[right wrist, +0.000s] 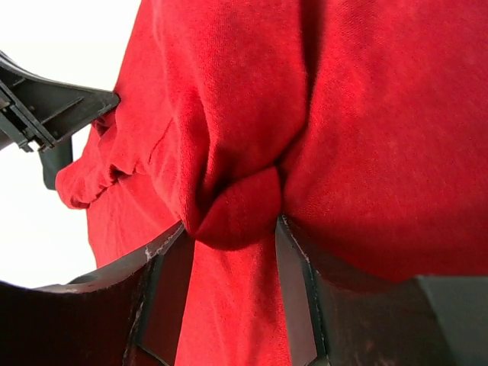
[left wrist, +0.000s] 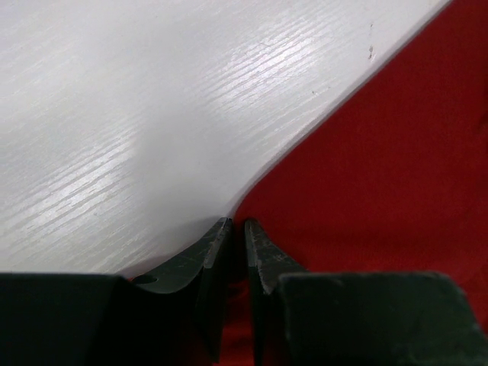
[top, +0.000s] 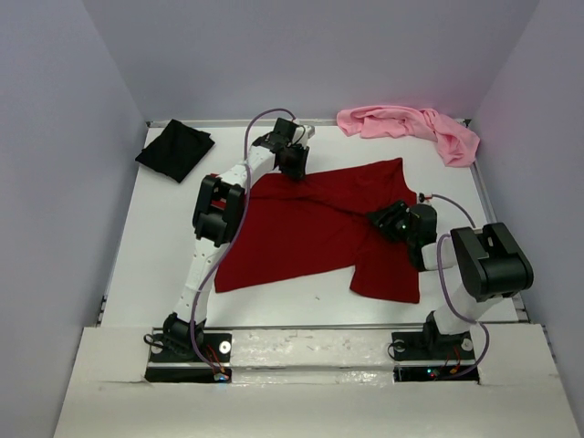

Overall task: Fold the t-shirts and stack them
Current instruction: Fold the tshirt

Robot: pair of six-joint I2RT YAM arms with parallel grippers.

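A dark red cloth t-shirt (top: 301,233) spread across the middle of a white table (top: 155,237), left gripper (left wrist: 238,225) pinching its far edge, right gripper (right wrist: 229,229) clamping a bunched fold at its right, black cloth t-shirt (top: 175,149) far left, light pink cloth t-shirt (top: 411,126) crumpled far right.

Bright, even overhead light; wrist close-ups look soft, perhaps slightly overexposed.

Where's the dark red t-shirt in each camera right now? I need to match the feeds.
Top external: the dark red t-shirt lies spread across the table's middle, between the arms.
Left wrist: it fills the right side, its edge running diagonally to the left claw.
Right wrist: it fills most of the frame, bunched in the right claw.
Shared landmark: the white table.
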